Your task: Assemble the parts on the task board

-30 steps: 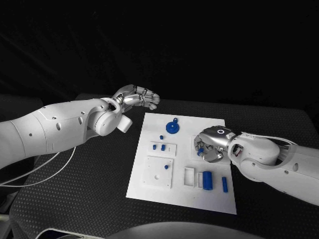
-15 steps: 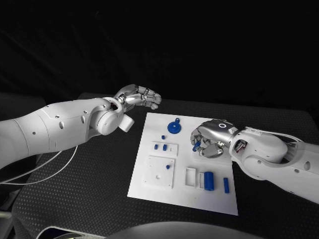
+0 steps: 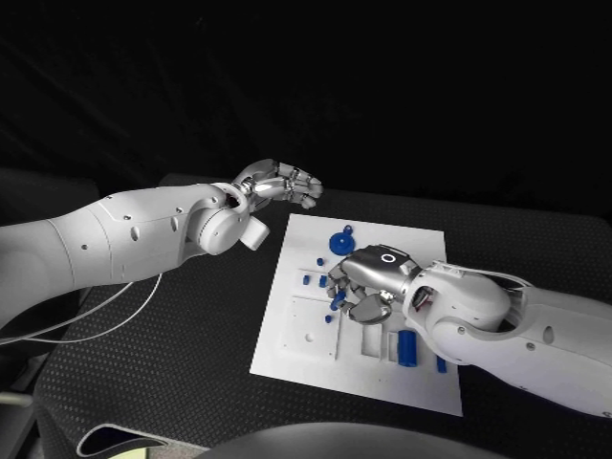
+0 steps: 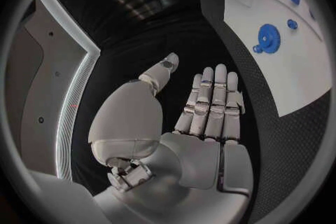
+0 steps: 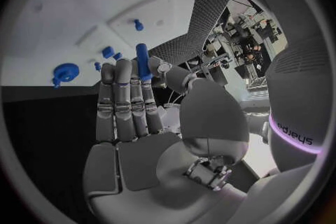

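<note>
Looking nearest first, you see two blue cylindrical pegs [image 3: 406, 346] lying on the flat white task board [image 3: 295, 359] on the black bench [image 3: 155, 363]. Your right robot hand [image 3: 362, 289] hangs over the board's middle, pinching a slim blue pin [image 5: 142, 61]. Farther back, a blue gear [image 3: 342, 243] sits on the board. Your left robot hand [image 3: 281, 185] hovers beyond its far corner, fingers straight together and holding nothing.

Black textured table [image 3: 141, 382] against a dark, unlit backdrop
</note>
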`<state>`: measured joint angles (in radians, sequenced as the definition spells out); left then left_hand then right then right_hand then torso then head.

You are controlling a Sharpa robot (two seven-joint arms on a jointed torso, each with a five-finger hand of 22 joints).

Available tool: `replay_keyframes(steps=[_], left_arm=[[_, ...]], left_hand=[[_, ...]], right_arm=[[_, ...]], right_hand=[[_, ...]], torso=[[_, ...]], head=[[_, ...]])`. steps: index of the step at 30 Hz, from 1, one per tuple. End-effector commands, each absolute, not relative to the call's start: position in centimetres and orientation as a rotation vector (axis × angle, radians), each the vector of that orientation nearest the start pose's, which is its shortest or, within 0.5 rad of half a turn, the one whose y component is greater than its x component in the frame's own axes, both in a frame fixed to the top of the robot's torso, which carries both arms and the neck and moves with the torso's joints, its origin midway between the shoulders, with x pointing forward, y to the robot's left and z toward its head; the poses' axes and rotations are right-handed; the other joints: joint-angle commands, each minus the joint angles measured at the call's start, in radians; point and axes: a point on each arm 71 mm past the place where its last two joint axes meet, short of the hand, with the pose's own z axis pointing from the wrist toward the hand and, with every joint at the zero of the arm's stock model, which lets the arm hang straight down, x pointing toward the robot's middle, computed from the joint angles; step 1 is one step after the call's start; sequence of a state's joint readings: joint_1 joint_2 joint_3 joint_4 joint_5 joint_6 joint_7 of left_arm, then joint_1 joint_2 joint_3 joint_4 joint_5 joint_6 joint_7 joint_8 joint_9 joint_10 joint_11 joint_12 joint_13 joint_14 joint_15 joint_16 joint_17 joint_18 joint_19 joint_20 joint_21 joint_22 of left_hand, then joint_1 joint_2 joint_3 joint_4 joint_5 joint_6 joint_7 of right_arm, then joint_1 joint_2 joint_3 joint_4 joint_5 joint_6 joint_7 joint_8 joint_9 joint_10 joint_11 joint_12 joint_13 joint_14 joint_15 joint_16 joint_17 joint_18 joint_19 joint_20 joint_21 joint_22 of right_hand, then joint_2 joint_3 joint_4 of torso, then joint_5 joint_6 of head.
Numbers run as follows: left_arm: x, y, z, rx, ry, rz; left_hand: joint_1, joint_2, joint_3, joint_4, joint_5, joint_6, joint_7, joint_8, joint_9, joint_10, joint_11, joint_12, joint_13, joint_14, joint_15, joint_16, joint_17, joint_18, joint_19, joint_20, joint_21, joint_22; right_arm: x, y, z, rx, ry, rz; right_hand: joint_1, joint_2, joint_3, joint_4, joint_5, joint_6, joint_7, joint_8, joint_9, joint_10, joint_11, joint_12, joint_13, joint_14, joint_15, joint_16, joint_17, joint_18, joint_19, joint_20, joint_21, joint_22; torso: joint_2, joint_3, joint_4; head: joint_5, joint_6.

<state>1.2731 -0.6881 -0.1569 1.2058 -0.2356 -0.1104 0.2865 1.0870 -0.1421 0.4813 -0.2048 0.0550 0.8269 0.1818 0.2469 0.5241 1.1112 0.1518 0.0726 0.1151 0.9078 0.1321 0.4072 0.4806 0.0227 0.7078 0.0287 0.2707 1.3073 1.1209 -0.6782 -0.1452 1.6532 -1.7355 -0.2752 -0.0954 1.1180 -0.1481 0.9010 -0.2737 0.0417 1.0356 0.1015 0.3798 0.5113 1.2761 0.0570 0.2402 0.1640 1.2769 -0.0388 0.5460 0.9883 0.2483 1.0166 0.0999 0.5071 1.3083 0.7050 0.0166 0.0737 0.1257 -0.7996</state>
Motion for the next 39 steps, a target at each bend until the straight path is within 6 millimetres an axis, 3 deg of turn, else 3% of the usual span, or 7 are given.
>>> replay_keyframes(steps=[1, 4, 7, 12, 16, 24, 39], left_arm=[[53.8, 21.0, -20.2, -0.828, 1.692, -1.408], [53.9, 20.8, -20.2, -0.826, 1.694, -1.413], [53.9, 20.6, -20.2, -0.827, 1.696, -1.414], [53.9, 20.5, -20.2, -0.829, 1.696, -1.416], [53.9, 20.4, -20.2, -0.827, 1.698, -1.419], [53.8, 20.2, -20.2, -0.825, 1.701, -1.425], [53.8, 20.4, -20.2, -0.827, 1.701, -1.421]], left_hand=[[0.01, 0.0, 0.001, 0.004, 0.002, -0.005, 0.004, 0.005, -0.001, 0.009, 0.0, 0.0, -0.002, 0.003, -0.003, -0.004, 0.001, 0.009, 0.006, 0.0, -0.005, 0.008], [0.01, 0.0, 0.001, 0.004, 0.002, -0.005, 0.004, 0.005, -0.001, 0.009, 0.0, 0.0, -0.002, 0.003, -0.003, -0.005, 0.001, 0.009, 0.006, 0.0, -0.005, 0.008], [0.01, 0.0, 0.001, 0.004, 0.002, -0.005, 0.004, 0.005, -0.002, 0.009, 0.0, 0.0, -0.002, 0.003, -0.003, -0.005, 0.001, 0.008, 0.006, 0.0, -0.005, 0.008], [0.01, 0.0, 0.001, 0.004, 0.002, -0.005, 0.005, 0.005, -0.002, 0.009, 0.0, 0.0, -0.002, 0.003, -0.003, -0.005, 0.002, 0.008, 0.006, 0.0, -0.005, 0.008], [0.01, 0.0, 0.001, 0.004, 0.002, -0.005, 0.005, 0.005, -0.002, 0.009, 0.001, 0.0, -0.002, 0.003, -0.003, -0.005, 0.002, 0.008, 0.006, 0.0, -0.005, 0.008], [0.01, 0.001, 0.001, 0.005, 0.002, -0.005, 0.005, 0.005, -0.002, 0.009, 0.001, 0.0, -0.002, 0.002, -0.003, -0.005, 0.002, 0.008, 0.006, 0.0, -0.006, 0.008], [0.009, 0.0, 0.0, 0.005, 0.002, -0.005, 0.005, 0.005, -0.002, 0.008, 0.001, 0.0, -0.003, 0.002, -0.003, -0.005, 0.002, 0.008, 0.006, 0.0, -0.007, 0.009]], right_arm=[[39.8, -6.5, -24.3, -0.661, 1.647, 0.856], [39.0, -5.0, -25.3, -0.692, 1.653, 0.876], [38.3, -3.8, -26.2, -0.726, 1.661, 0.889], [37.7, -3.0, -27.3, -0.74, 1.676, 0.898], [37.6, -2.5, -27.8, -0.761, 1.681, 0.886], [37.9, -2.7, -28.5, -0.774, 1.704, 0.853], [38.4, -3.7, -28.9, -0.767, 1.716, 0.811]], right_hand=[[0.002, 0.013, 0.005, -0.001, 0.007, 0.006, 0.0, 0.004, 0.002, 0.003, 0.001, 0.002, 0.037, 0.001, -0.005, 0.004, 0.001, 0.014, 0.006, -0.001, 0.004, 0.02], [0.002, 0.013, 0.005, -0.001, 0.007, 0.006, 0.0, 0.004, 0.002, 0.003, 0.001, 0.002, 0.037, 0.001, -0.005, 0.004, 0.001, 0.014, 0.006, -0.001, 0.004, 0.02], [0.002, 0.014, 0.005, -0.002, 0.007, 0.005, 0.0, 0.004, 0.003, 0.003, 0.001, 0.002, 0.037, 0.001, -0.005, 0.004, 0.002, 0.014, 0.006, -0.001, 0.004, 0.02], [0.003, 0.015, 0.006, -0.003, 0.007, 0.005, 0.0, 0.004, 0.003, 0.002, 0.001, 0.002, 0.037, 0.0, -0.005, 0.004, 0.002, 0.014, 0.005, -0.001, 0.005, 0.02], [0.003, 0.015, 0.006, -0.003, 0.007, 0.005, 0.0, 0.004, 0.003, 0.002, 0.001, 0.002, 0.037, 0.0, -0.005, 0.004, 0.002, 0.014, 0.005, -0.001, 0.005, 0.02], [0.003, 0.017, 0.006, -0.005, 0.007, 0.004, 0.0, 0.003, 0.004, 0.002, 0.001, 0.001, 0.038, 0.0, -0.005, 0.004, 0.002, 0.014, 0.005, -0.001, 0.005, 0.02], [0.002, 0.018, 0.006, -0.007, 0.007, 0.004, 0.0, 0.003, 0.004, 0.002, 0.001, 0.001, 0.039, 0.001, -0.005, 0.004, 0.003, 0.014, 0.005, -0.001, 0.006, 0.02]], torso=[[0.0, 0.0003, 0.0011], [0.0, -0.0009, 0.0018], [0.0, -0.0001, 0.0006], [0.001, -0.0008, 0.0034], [0.0, -0.0006, 0.0011], [0.0, 0.0001, 0.0], [0.0, 0.0008, -0.0009]], head=[[0.009, -0.004], [0.018, -0.007], [0.018, 0.001], [0.029, -0.008], [0.037, -0.015], [0.047, -0.025], [0.05, -0.03]])
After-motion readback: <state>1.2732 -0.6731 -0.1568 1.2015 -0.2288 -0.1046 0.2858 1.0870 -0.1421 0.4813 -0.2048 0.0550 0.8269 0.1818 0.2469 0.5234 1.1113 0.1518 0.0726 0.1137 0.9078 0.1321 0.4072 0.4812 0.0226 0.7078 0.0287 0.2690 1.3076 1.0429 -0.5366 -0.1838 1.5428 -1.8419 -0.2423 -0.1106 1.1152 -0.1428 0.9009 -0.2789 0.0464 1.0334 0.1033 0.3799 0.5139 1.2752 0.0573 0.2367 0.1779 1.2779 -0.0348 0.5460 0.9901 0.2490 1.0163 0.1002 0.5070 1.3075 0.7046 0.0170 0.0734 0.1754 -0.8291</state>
